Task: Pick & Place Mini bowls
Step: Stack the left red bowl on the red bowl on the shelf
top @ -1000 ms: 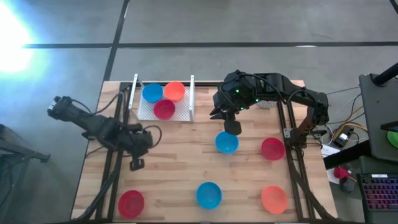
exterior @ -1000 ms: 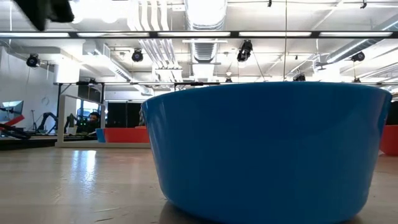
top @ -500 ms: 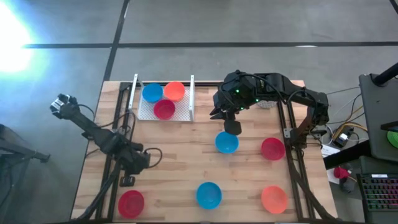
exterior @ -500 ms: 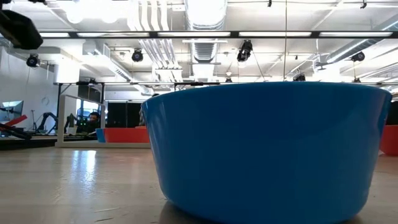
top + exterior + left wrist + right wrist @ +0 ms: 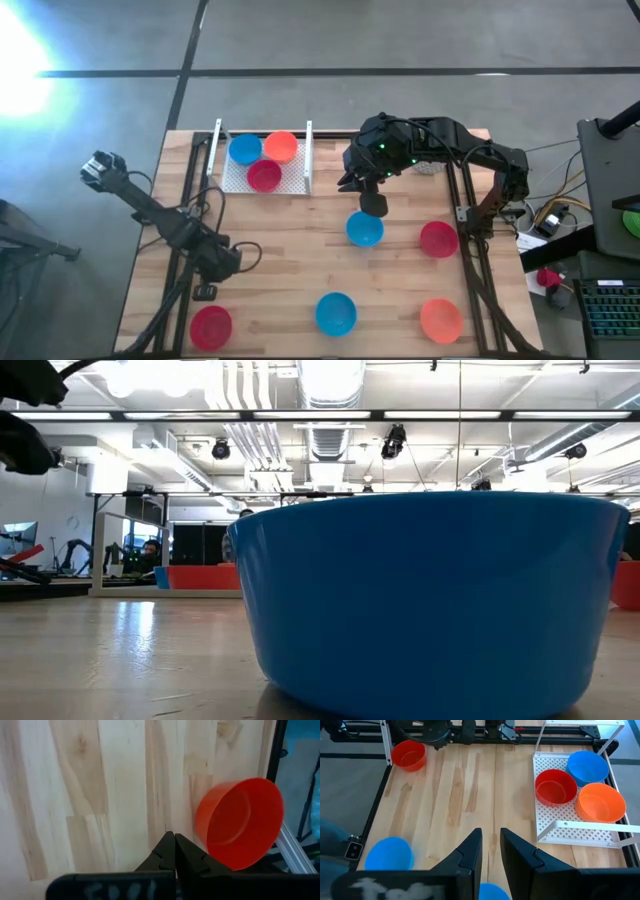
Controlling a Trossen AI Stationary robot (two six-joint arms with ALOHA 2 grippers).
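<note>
Five mini bowls stand on the wooden table and three more in a white perforated tray (image 5: 265, 165) at the far left: blue (image 5: 245, 150), orange (image 5: 281, 146), red (image 5: 264, 176). My left gripper (image 5: 205, 292) is shut, pointing steeply down just on the far side of the red bowl (image 5: 211, 326) at the near left; in the left wrist view its fingertips (image 5: 175, 847) stand beside that bowl (image 5: 240, 822), apart from it. My right gripper (image 5: 373, 203) hangs open above the far side of a blue bowl (image 5: 365, 229), with nothing between its fingers (image 5: 490, 847).
More bowls stand on the table: red (image 5: 438, 239) at the right, blue (image 5: 336, 313) at the near middle, which fills the low view (image 5: 430, 600), and orange (image 5: 441, 320) at the near right. Black frame rails run along both table sides.
My left gripper has gone toward the table's near edge and down, toward the red bowl at the near left, tipping to point more steeply down. It has stayed shut. My right arm has kept still.
</note>
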